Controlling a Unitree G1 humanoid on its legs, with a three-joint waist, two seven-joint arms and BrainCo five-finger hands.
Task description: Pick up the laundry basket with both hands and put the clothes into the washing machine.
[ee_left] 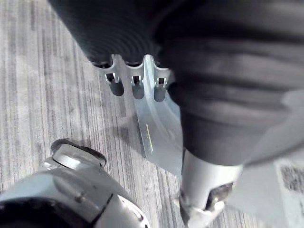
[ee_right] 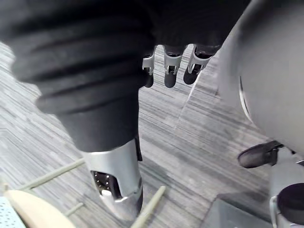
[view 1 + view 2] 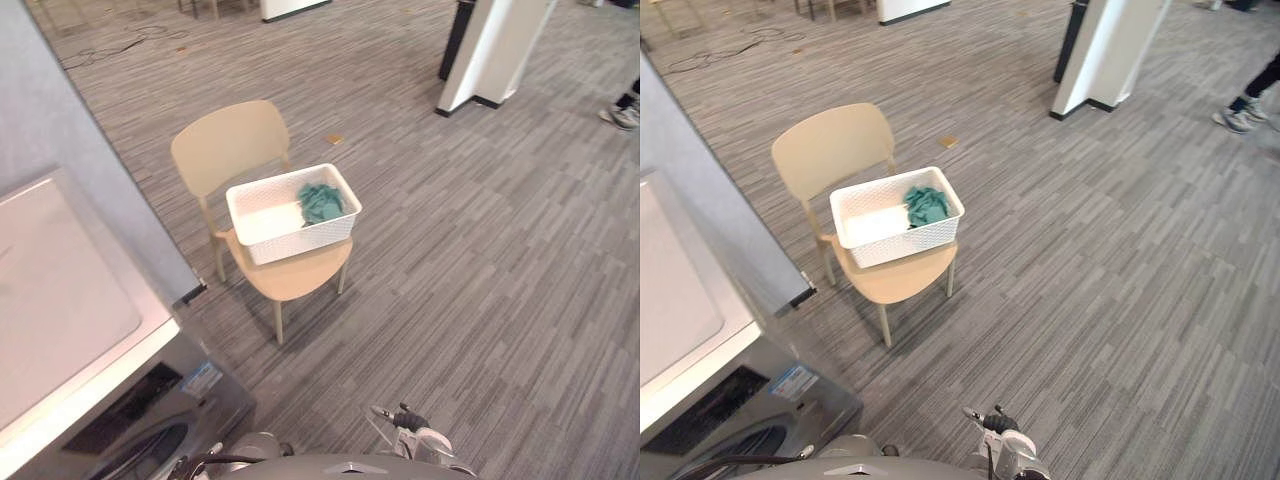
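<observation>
Left hand point(image 1: 137, 89) and right hand point(image 2: 170, 76) hang empty, uncurled. I see the laundry basket point(image 3: 300, 240) on the chair point(image 3: 300, 275) seat, teal clothes point(image 3: 320, 203) at its right end. I judge this height suits a two-handed lift.

Both head views look steeply down from above onto the grey floor point(image 3: 480, 300), well back from the chair point(image 3: 228, 145) and the white basket point(image 3: 300, 240) on it. They share these, the washing machine point(image 3: 60, 300) at the left and a far pillar point(image 3: 495, 50). Each wrist view looks from very close along its own hand, the left hand point(image 1: 137, 88) and the right hand point(image 2: 167, 71), down at that floor.
</observation>
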